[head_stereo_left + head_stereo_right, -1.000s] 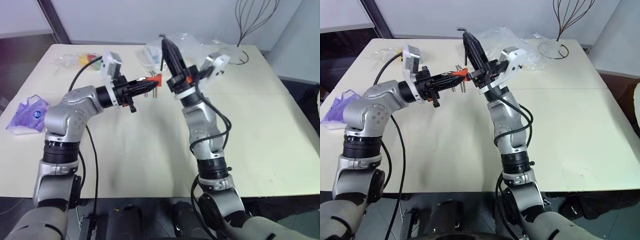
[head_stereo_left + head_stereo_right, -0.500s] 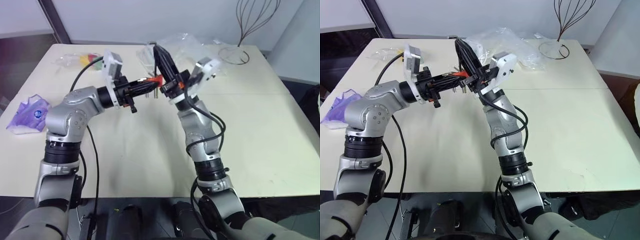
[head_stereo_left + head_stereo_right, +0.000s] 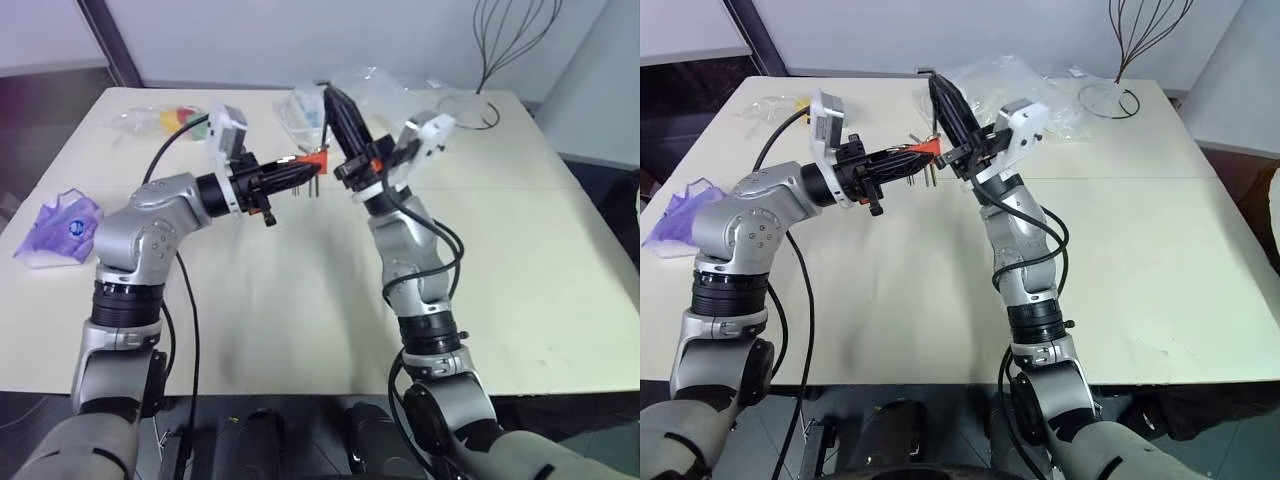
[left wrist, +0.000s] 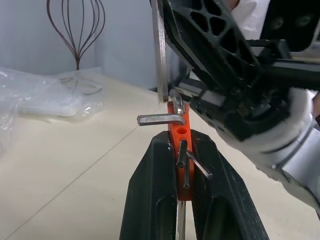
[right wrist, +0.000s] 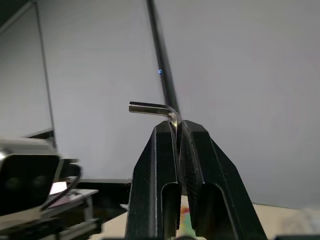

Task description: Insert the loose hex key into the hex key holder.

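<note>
Left gripper [image 4: 181,165] clamps hex key holder [image 4: 181,150] above tabletop [image 3: 300,290]; right gripper [image 5: 176,131] pinches loose hex key [image 5: 152,108], just beside holder.

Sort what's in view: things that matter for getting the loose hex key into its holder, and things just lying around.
Part of the job:
- loose hex key, pinched in the right end effector
- orange hex key holder, clamped in the left end effector

Just lying about:
- clear plastic bags
- purple packet
- bag of coloured items
- wire whisk
</note>
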Controlling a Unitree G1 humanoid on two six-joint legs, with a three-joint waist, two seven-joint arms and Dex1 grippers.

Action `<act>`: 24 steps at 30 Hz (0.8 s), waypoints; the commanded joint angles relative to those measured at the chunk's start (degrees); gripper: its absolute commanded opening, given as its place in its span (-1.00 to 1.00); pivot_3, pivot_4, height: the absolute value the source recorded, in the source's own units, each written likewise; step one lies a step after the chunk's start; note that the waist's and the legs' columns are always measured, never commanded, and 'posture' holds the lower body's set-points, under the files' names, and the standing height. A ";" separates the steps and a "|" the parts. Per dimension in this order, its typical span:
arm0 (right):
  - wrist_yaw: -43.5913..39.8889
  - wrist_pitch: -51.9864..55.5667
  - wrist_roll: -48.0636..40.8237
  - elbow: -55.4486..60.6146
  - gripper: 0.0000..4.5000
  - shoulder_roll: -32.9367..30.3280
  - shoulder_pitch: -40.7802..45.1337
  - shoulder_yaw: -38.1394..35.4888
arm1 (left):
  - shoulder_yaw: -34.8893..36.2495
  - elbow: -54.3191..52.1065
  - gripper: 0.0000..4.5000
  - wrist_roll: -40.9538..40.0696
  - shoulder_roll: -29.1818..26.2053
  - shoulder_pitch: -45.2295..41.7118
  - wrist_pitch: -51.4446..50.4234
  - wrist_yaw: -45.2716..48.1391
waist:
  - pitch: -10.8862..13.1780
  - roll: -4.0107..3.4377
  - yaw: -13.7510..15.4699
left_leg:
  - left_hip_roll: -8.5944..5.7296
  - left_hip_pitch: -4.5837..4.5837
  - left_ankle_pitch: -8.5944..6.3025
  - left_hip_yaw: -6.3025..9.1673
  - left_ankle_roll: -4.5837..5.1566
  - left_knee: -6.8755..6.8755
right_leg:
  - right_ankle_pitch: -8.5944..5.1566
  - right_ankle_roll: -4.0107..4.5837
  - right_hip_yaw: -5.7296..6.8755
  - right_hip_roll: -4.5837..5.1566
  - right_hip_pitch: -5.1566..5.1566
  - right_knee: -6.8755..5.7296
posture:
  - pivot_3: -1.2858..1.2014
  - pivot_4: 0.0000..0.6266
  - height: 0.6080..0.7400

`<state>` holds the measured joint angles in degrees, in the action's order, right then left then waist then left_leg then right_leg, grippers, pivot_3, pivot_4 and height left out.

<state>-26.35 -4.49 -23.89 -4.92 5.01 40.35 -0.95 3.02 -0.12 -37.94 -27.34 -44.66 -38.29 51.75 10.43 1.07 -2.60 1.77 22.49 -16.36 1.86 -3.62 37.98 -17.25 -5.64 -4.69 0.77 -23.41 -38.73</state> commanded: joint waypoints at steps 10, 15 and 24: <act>-0.13 -0.74 -0.18 1.60 -0.97 -0.72 1.93 -0.28 | 1.13 -0.70 -1.00 -0.02 0.16 -1.95 1.26 0.29 | 0.00 0.00 0.00 | 0.01 0.00 0.00 0.00 0.00 -0.01 | 0.00 0.00 -0.01 0.00 -0.01 0.00 | 0.03 -0.52 1.00; 0.10 -0.66 -0.21 1.96 -0.97 -1.90 2.05 -0.88 | 1.36 -0.13 -1.00 0.21 0.02 -2.07 1.45 0.37 | 0.00 0.00 0.00 | 0.00 0.00 0.00 0.00 0.00 0.00 | 0.00 0.00 -0.01 0.00 -0.01 0.00 | 0.03 -0.52 1.00; 0.90 0.32 -0.31 3.67 -0.97 -4.08 2.02 -1.56 | 1.36 1.53 -1.00 1.32 -0.10 -2.03 2.54 0.82 | 0.00 0.00 0.00 | 0.00 0.00 0.00 0.00 0.00 0.00 | 0.00 0.00 -0.01 0.00 -0.01 0.00 | 0.03 -0.52 1.00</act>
<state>-25.63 -4.04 -23.82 -4.48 1.02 41.05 -2.43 3.08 2.23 -36.67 -26.98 -45.33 -36.94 52.28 10.43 1.07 -2.60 1.78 22.50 -16.36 1.85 -3.62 37.97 -17.25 -5.64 -4.70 0.77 -23.42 -38.73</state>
